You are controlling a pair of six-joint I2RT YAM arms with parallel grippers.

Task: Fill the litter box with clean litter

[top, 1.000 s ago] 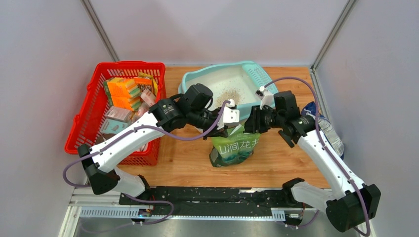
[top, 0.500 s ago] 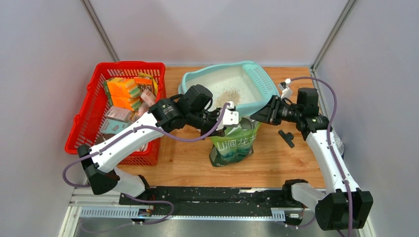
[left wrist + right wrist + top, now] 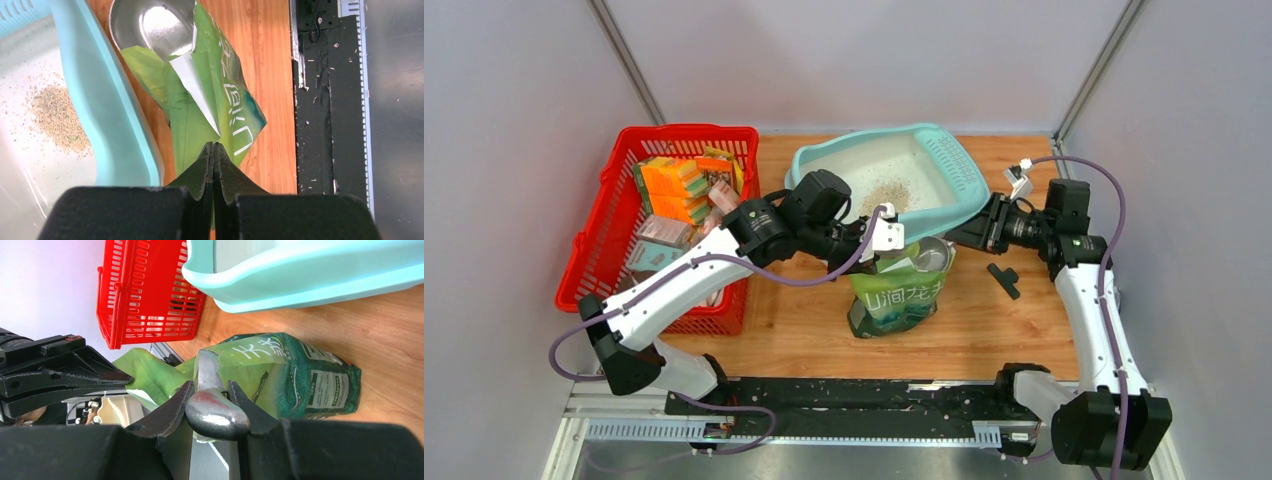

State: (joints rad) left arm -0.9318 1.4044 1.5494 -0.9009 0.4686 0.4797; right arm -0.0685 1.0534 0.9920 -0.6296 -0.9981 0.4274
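Observation:
The light-teal litter box [image 3: 812, 163] sits at the back middle of the table, with a small tan pile of clean litter [image 3: 886, 193] inside. It shows in the left wrist view [image 3: 102, 107] with the litter [image 3: 56, 120], and in the right wrist view [image 3: 320, 277]. My left gripper [image 3: 885, 256] is shut on the top edge of a green printed bag [image 3: 898, 295], holding its mouth up [image 3: 213, 146]. My right gripper [image 3: 961, 239] is shut on the handle of a grey metal scoop [image 3: 215, 412]. The scoop's bowl [image 3: 930, 257] lies empty at the bag's mouth [image 3: 150, 25].
A red mesh basket [image 3: 596, 235] full of sponges and packets stands at the left, also in the right wrist view [image 3: 145, 295]. A small black part [image 3: 1002, 279] lies on the wood right of the bag. White walls enclose the table.
My right arm has drawn back to the right, pulling the scoop out so its bowl shows at the bag's mouth. The black part on the table stays in view. The left arm holds still.

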